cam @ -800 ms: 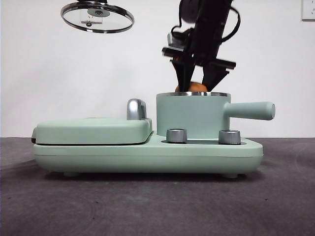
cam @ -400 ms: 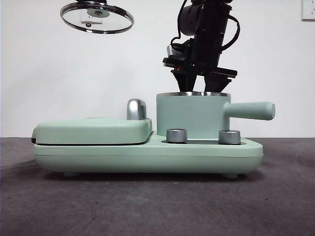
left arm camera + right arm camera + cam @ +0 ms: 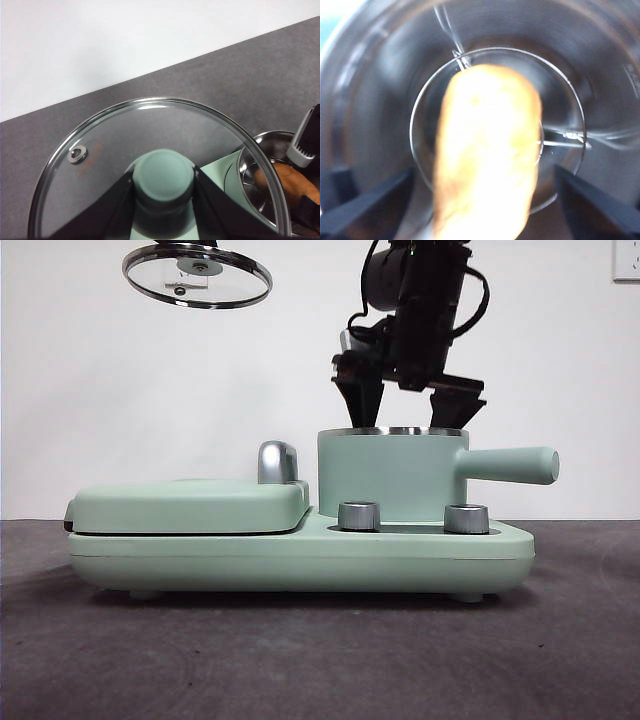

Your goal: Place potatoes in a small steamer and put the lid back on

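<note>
Potato's in the pot, lid waiting overhead!

The right gripper (image 3: 408, 400) reaches down below the steel rim of the small steamer (image 3: 390, 475), jaws spread apart and holding nothing; the potato (image 3: 487, 150) lies loose inside on a wire rack. Off above the griddle plate (image 3: 190, 508), the left gripper (image 3: 162, 200) is clamped on the mint knob of the lid (image 3: 197, 273), holding it level in the air. The way to do this well, I'd say: lift the right arm straight up and clear of the rim before the lid travels across, then centre the lid over the rim, keep it flat, and lower it gently so glass meets steel evenly.
</note>
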